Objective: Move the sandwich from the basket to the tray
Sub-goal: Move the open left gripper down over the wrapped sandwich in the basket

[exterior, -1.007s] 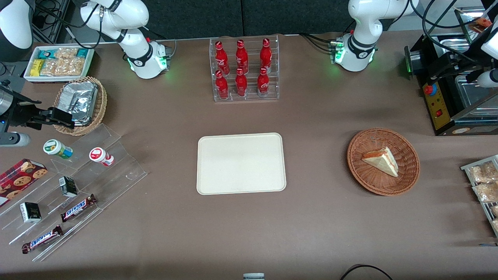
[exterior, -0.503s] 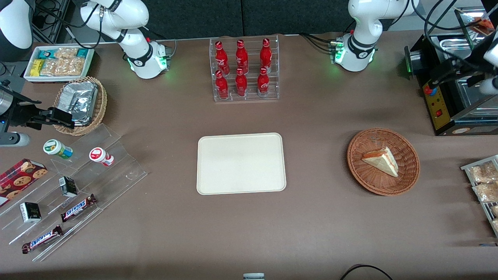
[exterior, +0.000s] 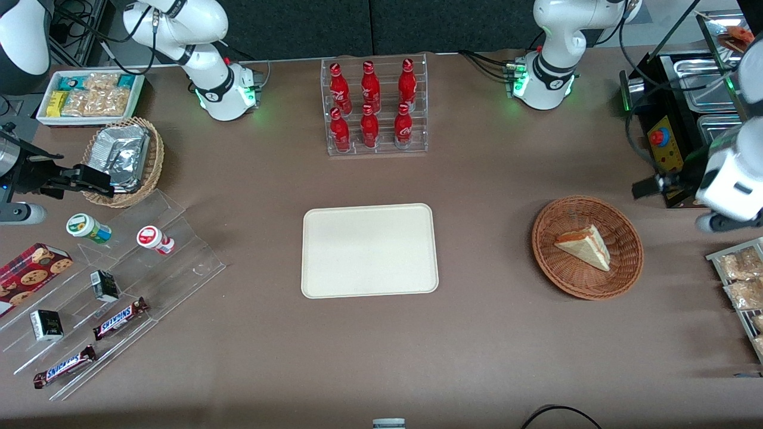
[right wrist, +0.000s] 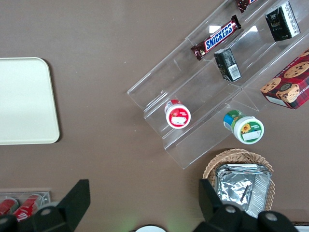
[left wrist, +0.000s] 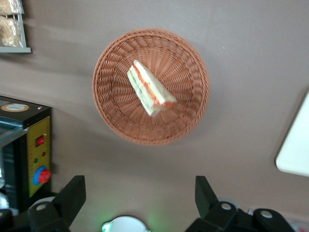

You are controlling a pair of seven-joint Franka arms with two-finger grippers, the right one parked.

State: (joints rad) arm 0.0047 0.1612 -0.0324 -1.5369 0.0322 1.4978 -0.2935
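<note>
The sandwich (exterior: 584, 245) (left wrist: 149, 89), a pale wedge with red and green filling on its edge, lies in the round reddish-brown wicker basket (exterior: 560, 268) (left wrist: 183, 111). My left gripper (exterior: 653, 186) (left wrist: 139, 193) hangs open and empty in the air, beside the basket toward the working arm's end, in front of the black appliance. Its two dark fingers (left wrist: 72, 197) stand wide apart over bare tabletop, short of the basket. The cream tray (exterior: 369, 250) (left wrist: 297, 150) (right wrist: 24, 101) lies flat mid-table with nothing on it.
A black appliance with a red button (exterior: 667, 149) (left wrist: 29, 159) stands close to the gripper. Snack packets on a rack (exterior: 739, 280) lie nearer the camera. A rack of red bottles (exterior: 374, 107) stands farther back than the tray. An acrylic stand (exterior: 113, 286) and foil-packet basket (exterior: 122, 158) sit at the parked arm's end.
The left arm has swung down from over the appliance toward the basket, bringing the gripper lower and closer to it. Sandwich, basket and tray have not moved.
</note>
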